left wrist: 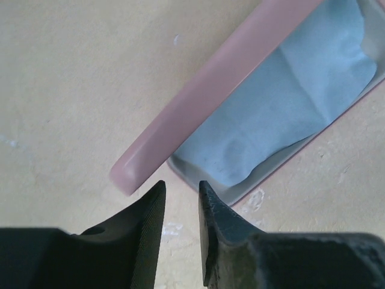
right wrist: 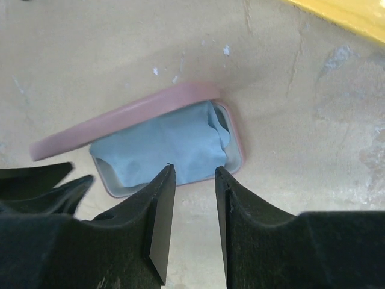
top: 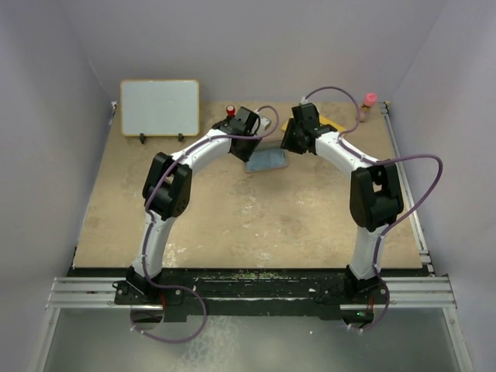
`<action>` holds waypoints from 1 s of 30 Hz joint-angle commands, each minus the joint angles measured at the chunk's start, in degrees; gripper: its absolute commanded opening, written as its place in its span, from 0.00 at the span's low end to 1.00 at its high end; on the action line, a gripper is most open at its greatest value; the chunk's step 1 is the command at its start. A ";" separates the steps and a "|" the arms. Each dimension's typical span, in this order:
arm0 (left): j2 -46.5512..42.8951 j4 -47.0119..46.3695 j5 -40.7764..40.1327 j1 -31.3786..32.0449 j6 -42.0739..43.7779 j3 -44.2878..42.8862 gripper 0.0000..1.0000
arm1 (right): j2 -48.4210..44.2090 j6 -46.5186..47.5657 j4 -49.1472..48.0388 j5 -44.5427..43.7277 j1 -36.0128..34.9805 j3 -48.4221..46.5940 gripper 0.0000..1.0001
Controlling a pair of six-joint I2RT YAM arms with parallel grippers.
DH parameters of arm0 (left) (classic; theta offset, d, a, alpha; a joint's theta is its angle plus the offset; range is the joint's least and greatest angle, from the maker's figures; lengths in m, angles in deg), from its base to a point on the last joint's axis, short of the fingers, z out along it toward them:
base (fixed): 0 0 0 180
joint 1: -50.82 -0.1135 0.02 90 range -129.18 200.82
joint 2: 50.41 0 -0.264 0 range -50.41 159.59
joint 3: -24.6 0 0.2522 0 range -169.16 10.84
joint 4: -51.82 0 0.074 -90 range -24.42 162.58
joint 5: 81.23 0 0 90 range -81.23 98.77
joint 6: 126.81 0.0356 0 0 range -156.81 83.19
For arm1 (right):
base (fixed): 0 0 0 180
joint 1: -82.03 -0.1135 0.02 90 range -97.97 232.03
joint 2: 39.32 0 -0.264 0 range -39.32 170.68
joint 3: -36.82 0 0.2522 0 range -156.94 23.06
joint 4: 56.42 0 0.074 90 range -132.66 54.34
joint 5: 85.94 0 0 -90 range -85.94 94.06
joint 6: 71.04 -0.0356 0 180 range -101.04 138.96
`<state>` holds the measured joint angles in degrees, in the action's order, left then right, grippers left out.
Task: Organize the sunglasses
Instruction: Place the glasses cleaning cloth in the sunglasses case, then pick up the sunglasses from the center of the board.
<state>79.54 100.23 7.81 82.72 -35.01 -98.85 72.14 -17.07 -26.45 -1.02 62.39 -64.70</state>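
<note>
The pinkish-brown case (top: 267, 160) lies open at the far middle of the table. Its lid (left wrist: 222, 78) stands raised along the far side, also in the right wrist view (right wrist: 120, 117). The light blue cloth (left wrist: 289, 102) fills the case's grey tray (left wrist: 271, 174) and covers it in the right wrist view (right wrist: 162, 147). The sunglasses are hidden; only a dark patch shows by the cloth's right edge. My left gripper (left wrist: 180, 183) is open and empty, just off the case's left end (top: 250, 149). My right gripper (right wrist: 194, 170) is open and empty above the case's right end.
A framed whiteboard (top: 159, 107) stands at the back left. A red-topped object (top: 230, 111) and a pink-capped bottle (top: 369, 105) stand at the back. A yellow object (right wrist: 343, 15) lies behind the right gripper. A metal rail (top: 404, 182) runs along the right edge.
</note>
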 commanded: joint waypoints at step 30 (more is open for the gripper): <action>-31.99 27.07 8.93 -51.27 9.60 18.75 0.50 | 7.02 12.97 4.78 12.50 -28.11 -17.32 0.35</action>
<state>51.37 126.70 11.88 29.87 -27.99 -85.04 71.57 -7.72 -24.77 8.60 36.58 -71.33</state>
